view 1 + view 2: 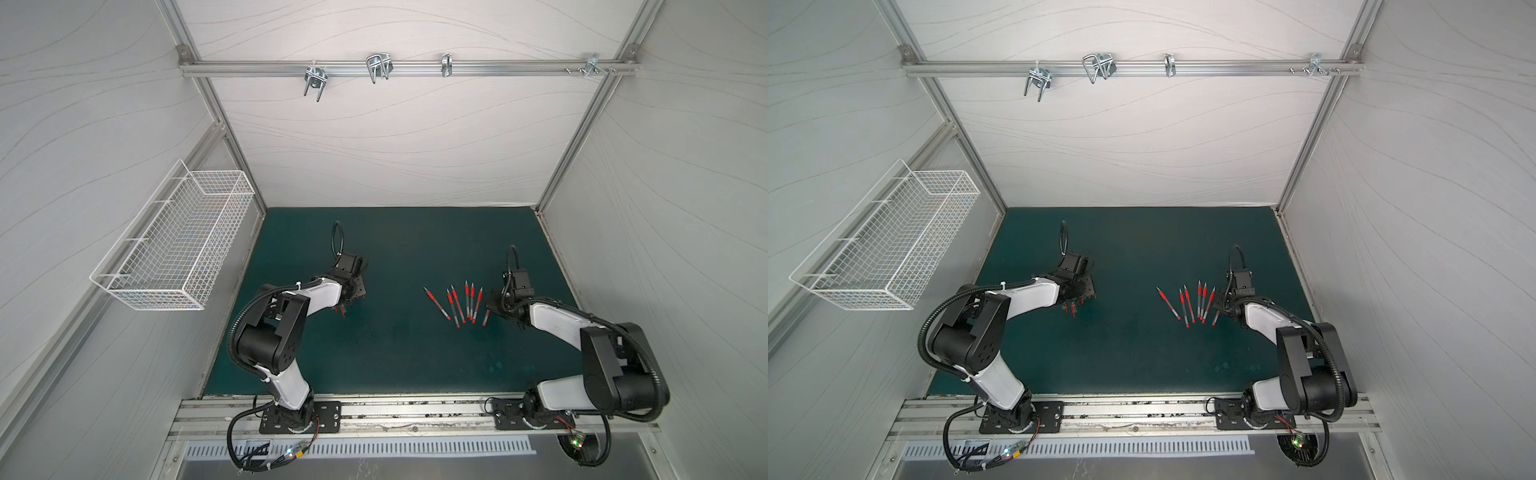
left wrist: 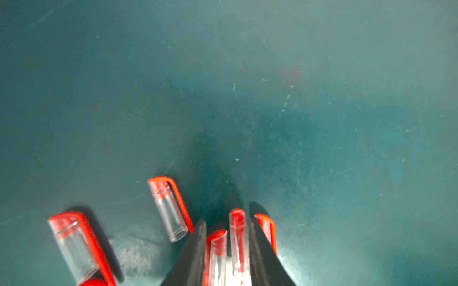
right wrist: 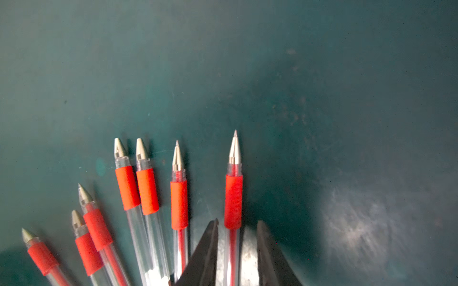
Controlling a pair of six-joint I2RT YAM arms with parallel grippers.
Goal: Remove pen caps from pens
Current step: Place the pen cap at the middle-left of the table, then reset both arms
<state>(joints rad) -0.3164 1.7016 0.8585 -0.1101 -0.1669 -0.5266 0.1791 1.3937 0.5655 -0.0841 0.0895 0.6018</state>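
Observation:
Several uncapped pens (image 1: 457,305) lie fanned out on the green mat (image 1: 395,357), with clear barrels, red grips and bare metal tips; both top views show them (image 1: 1192,305). My right gripper (image 3: 238,221) is low at the fan's right end. It is open and straddles one pen (image 3: 233,200), with a gap beside the barrel. Over on the left are several loose clear-and-red pen caps (image 2: 169,208). My left gripper (image 2: 226,222) stands open above them, and two caps (image 2: 238,235) lie between its fingers. My left arm hides most caps (image 1: 343,309) in both top views.
A white wire basket (image 1: 174,237) hangs on the left wall. Metal hooks (image 1: 378,68) hang from the rail on the back wall. The arm bases sit on the aluminium rail (image 1: 415,415) at the front edge of the mat.

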